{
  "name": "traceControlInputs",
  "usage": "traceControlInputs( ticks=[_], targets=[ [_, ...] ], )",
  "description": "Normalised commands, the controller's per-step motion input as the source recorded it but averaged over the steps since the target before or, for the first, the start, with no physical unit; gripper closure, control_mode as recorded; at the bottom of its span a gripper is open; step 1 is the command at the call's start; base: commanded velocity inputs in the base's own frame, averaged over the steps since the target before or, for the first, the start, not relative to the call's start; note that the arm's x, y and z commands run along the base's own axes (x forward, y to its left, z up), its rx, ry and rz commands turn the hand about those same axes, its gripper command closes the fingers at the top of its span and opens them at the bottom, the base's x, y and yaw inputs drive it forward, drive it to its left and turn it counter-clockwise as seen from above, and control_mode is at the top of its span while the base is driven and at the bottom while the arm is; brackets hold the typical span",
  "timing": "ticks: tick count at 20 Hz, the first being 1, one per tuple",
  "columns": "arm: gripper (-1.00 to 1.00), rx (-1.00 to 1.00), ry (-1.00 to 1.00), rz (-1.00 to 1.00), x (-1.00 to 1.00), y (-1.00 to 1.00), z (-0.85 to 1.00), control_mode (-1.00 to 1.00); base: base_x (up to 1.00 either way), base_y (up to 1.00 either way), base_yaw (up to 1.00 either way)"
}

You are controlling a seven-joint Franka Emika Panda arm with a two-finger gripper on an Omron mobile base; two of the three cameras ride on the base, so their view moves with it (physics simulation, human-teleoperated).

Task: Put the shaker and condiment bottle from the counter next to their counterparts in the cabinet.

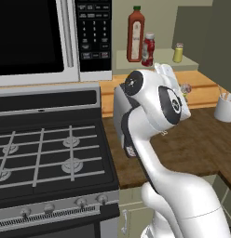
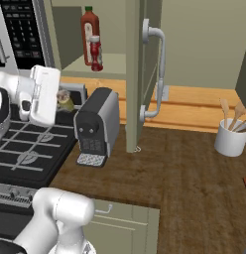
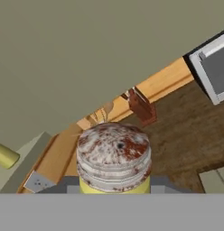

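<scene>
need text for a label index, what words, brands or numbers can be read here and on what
None can be read.
Black microwave keypad: pale key marks, too small to read.
Tall red sauce bottle: label blurred.
Squat red condiment bottle: white label blurred.
Black coffee machine: no visible text.

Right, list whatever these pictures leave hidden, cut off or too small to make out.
- Yellow shaker with speckled pale cap: hand view, body mostly hidden by the gripper's hand; left base view, mostly hidden behind the white arm.
- Gripper: jaws' contact with the shaker hidden by the white hand in the right base view.
- Squat red condiment bottle on the cabinet shelf: label too small to read.
- Twin yellow shaker: hidden by the cabinet door in the right base view.
</scene>
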Motion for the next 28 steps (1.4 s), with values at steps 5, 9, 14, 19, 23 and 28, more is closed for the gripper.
traceControlInputs(
  ticks=[5,9,14,19,23,28],
  targets=[
    [1.00,-0.18,-0.01,0.12,0.37,-0.02,0.09,-1.00,0.00,0.00,0.00],
    [1.00,-0.10,0.00,0.09,0.12,-0.19,0.39,-1.00,0.00,0.00,0.00],
    [1.00,-0.02,0.00,0.00,0.00,-0.27,0.41,-1.00,0.00,0.00,0.00],
    [1.00,0.00,0.03,0.00,0.00,-0.14,0.36,-1.00,0.00,0.00,0.00],
    [1.00,-0.01,0.08,0.00,0.00,-0.07,0.21,-1.00,0.00,0.00,0.00],
    [1.00,-0.13,0.18,0.02,0.14,0.17,-0.11,-1.00,0.00,0.00,0.00]
  ],
)
